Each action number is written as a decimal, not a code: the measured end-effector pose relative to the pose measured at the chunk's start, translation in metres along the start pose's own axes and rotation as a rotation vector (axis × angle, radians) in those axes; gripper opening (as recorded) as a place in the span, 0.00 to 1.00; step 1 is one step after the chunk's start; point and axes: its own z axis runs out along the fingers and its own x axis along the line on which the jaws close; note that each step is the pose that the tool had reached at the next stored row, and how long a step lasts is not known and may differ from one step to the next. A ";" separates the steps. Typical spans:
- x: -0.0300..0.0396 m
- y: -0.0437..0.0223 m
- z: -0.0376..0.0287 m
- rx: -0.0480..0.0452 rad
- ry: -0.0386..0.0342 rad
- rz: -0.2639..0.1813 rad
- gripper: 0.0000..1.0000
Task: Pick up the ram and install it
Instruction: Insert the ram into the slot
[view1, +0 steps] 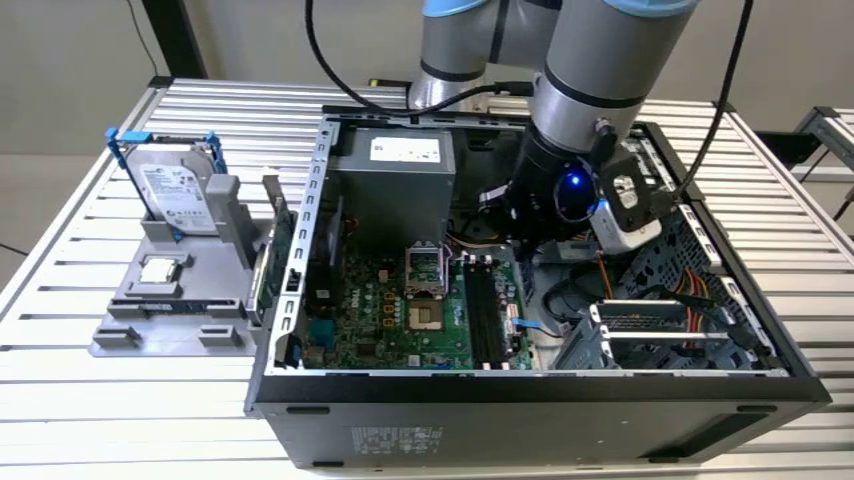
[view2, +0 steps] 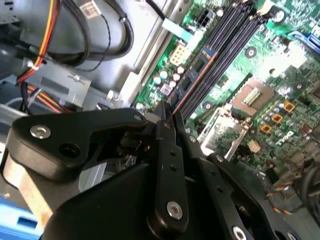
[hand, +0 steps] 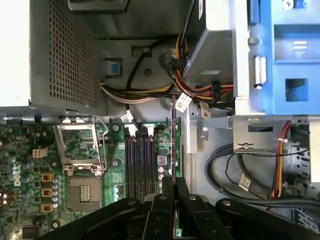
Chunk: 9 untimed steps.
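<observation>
ram (hand: 173, 145) tight in closed gripper (hand: 174, 184)

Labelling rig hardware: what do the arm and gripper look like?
The arm has silver-grey cylindrical segments with pale blue joint caps, black cables trailing, and a blue light on its black wrist. The gripper is matte black linkage with silver screws.

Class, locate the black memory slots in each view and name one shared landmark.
Exterior view: memory slots beside the processor socket.
First wrist view: slots alongside the edge-on ram.
Second wrist view: slots alongside the ram, past the gripper.
Shared landmark: the processor socket.
</observation>
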 end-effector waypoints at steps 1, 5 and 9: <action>-0.0001 -0.0012 0.0018 0.0000 0.0000 0.000 0.00; -0.0003 -0.0089 0.0086 -0.0008 -0.0001 -0.001 0.00; -0.0005 -0.0176 0.0153 -0.0025 0.0005 -0.006 0.00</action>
